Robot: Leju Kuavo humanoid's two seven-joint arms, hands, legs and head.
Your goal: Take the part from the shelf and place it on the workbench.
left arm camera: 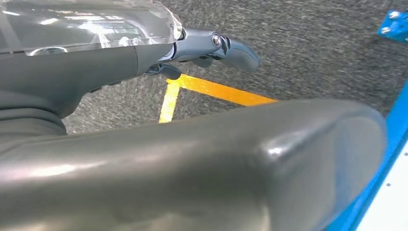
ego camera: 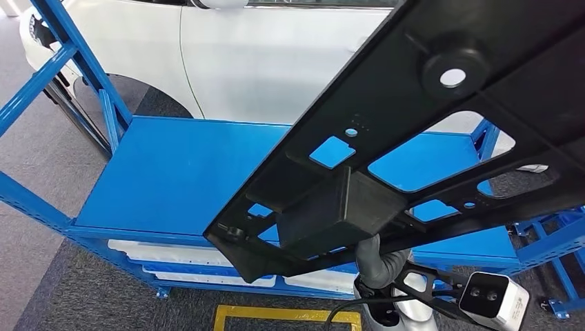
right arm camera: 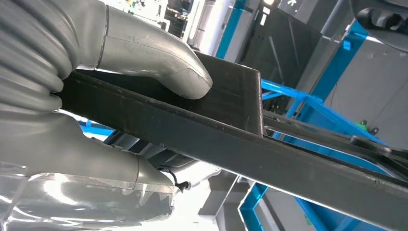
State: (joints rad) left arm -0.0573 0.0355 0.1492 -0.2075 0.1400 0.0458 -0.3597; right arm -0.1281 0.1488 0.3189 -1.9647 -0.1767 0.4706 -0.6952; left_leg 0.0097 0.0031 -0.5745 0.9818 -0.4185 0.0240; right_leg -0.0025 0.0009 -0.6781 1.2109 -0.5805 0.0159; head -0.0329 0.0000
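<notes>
The part (ego camera: 428, 138) is a long black plastic frame with cut-outs and a box-shaped block on its underside. It is raised and tilted across the head view, above the blue shelf top (ego camera: 172, 172). My right hand (ego camera: 381, 265) grips it from below at the box-shaped block. In the right wrist view the thumb (right arm camera: 149, 53) presses on the block while the rest of the hand (right arm camera: 72, 154) sits under the part's edge (right arm camera: 250, 144). My left hand (left arm camera: 192, 159) hangs over the floor, fingers (left arm camera: 226, 45) stretched out, holding nothing.
A white car (ego camera: 276, 55) stands right behind the blue shelf. White bins (ego camera: 186, 255) lie on the shelf's lower level. Blue uprights (ego camera: 76, 48) rise at the left, and more blue framing (ego camera: 552, 241) is at the right. Yellow floor tape (ego camera: 283, 316) marks the grey carpet before the shelf.
</notes>
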